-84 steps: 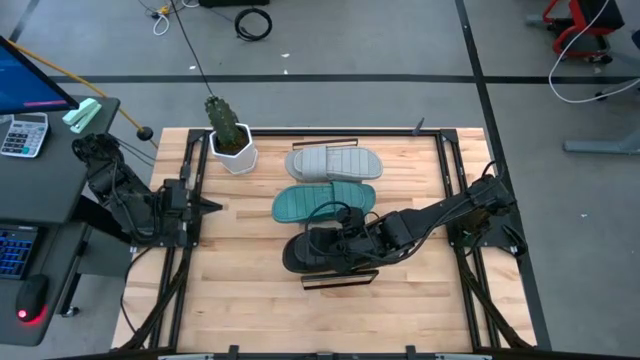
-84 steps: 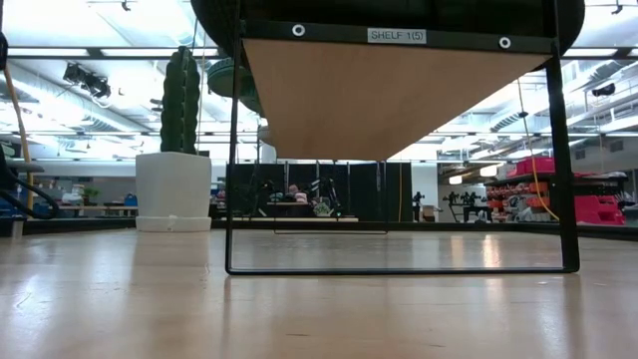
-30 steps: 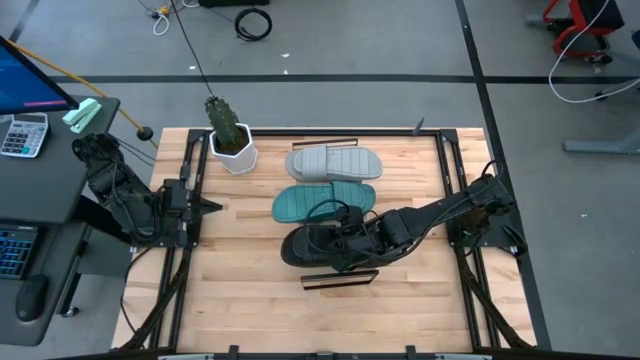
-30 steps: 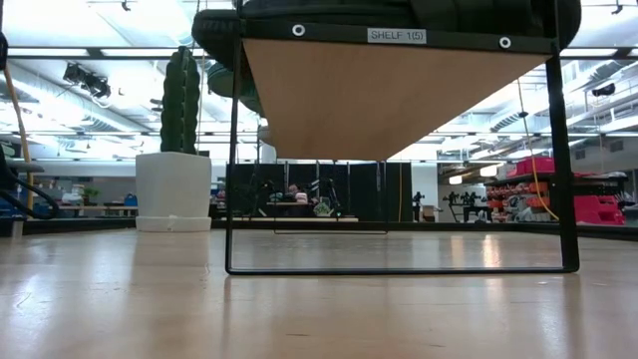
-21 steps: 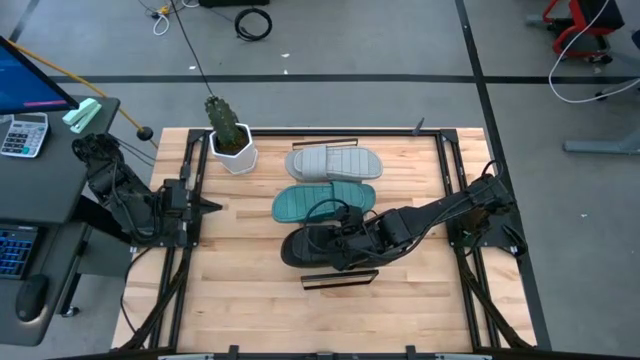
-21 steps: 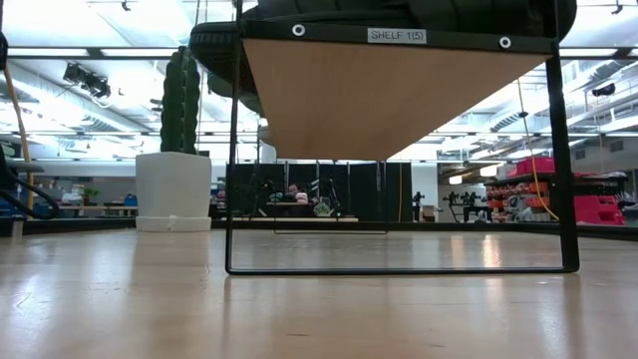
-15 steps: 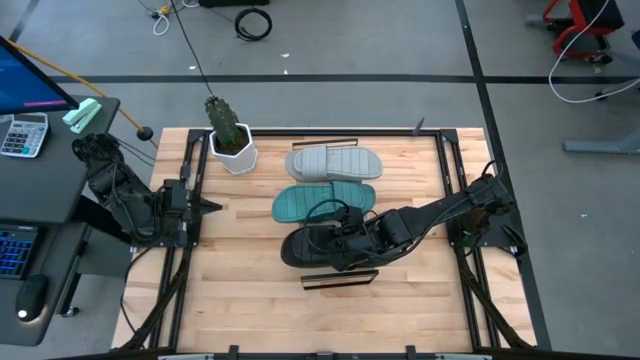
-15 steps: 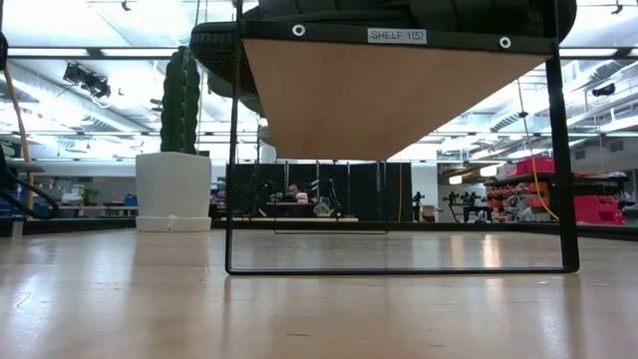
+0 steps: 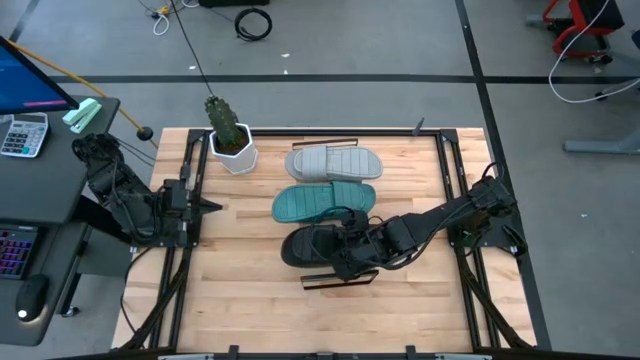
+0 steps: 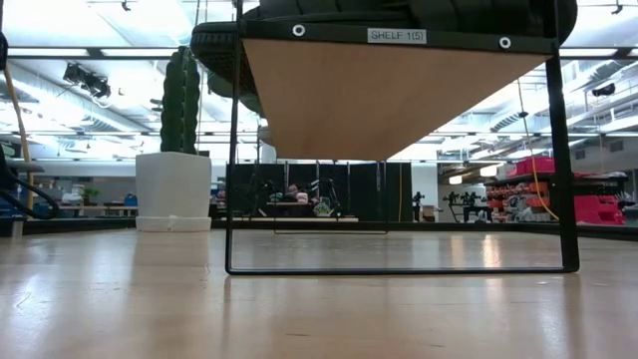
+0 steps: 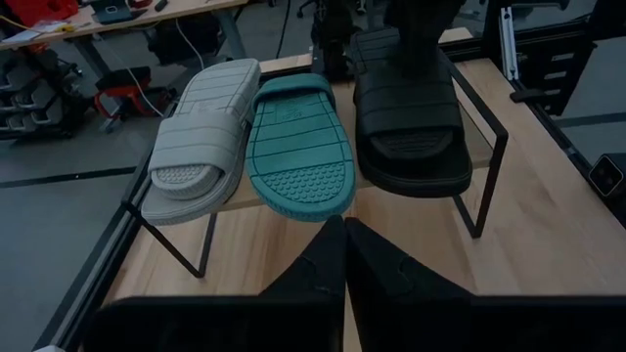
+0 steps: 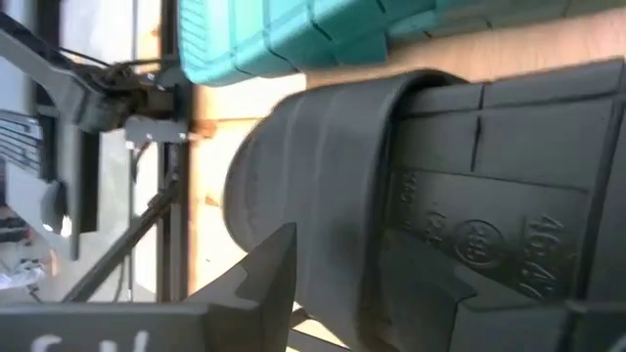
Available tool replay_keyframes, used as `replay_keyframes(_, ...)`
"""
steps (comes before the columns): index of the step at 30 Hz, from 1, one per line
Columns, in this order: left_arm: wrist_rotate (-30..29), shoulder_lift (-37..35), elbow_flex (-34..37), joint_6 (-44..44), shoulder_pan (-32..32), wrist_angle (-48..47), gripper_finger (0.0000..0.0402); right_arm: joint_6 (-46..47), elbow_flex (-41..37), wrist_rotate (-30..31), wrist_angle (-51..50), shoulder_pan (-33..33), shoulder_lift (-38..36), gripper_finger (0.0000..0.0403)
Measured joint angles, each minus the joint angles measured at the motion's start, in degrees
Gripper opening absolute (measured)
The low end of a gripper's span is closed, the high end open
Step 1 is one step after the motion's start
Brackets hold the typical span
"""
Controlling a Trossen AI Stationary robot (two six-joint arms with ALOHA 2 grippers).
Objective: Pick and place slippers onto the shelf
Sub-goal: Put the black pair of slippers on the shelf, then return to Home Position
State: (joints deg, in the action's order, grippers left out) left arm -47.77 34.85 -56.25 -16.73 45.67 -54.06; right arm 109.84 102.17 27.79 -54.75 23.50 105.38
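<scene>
The three slippers lie side by side on the shelf (image 11: pixel 479 186): the grey slipper (image 9: pixel 333 162) farthest back, the teal slipper (image 9: pixel 325 203) in the middle and the black slipper (image 9: pixel 312 245) nearest. Their toes overhang the shelf's left edge in the left wrist view. My right gripper (image 9: pixel 357 250) is low over the black slipper's strap (image 12: pixel 313 166) and open. My left gripper (image 11: pixel 342 240) is shut and waits at the table's left edge (image 9: pixel 208 206), pointing at the shelf. The low view shows the shelf (image 10: pixel 399 100) from underneath. My right gripper comes slanting down from the table's right side and stands astride the black slipper's strap (image 12: pixel 337 244). One finger (image 12: pixel 264 269) is outside the strap and the other (image 12: pixel 430 284) is on the footbed side. Whether either finger touches it, I cannot tell.
A potted cactus (image 9: pixel 229 137) stands at the table's far left corner, left of the shelf. The shelf's dark end rails (image 9: pixel 340 281) stand up from the tabletop. Bare wood lies left of the shelf and along the near edge. A desk with a keyboard (image 9: pixel 15 250) stands beyond the table's left side.
My right arm has drawn back a little toward the table's right and near edges. The black slipper has shifted a little farther back on the shelf.
</scene>
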Motion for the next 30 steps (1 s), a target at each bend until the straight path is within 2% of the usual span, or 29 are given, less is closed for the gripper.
replay_keyframes(8, 0.04, 0.00, 0.02, -0.43, 0.02, -0.36, 0.0012, 0.74, 0.22, 1.01, -2.65, 0.75, -0.76, 0.0144)
replay_keyframes(14, 0.11, 0.00, 0.02, -0.87, 0.02, -0.88, 0.0007, 4.81, 0.22, 2.01, -11.96, 2.64, -4.24, 0.0144)
replay_keyframes(20, 0.11, 0.00, 0.02, -2.01, 0.02, -1.63, 0.0021, 8.20, 0.22, 2.74, -19.95, 5.37, -7.76, 0.0144)
replay_keyframes(30, -1.45, -2.02, 0.51, -4.00, 1.27, -2.02, 0.0008, 12.38, 0.22, 4.92, -29.04, 8.56, -10.51, 0.0144)
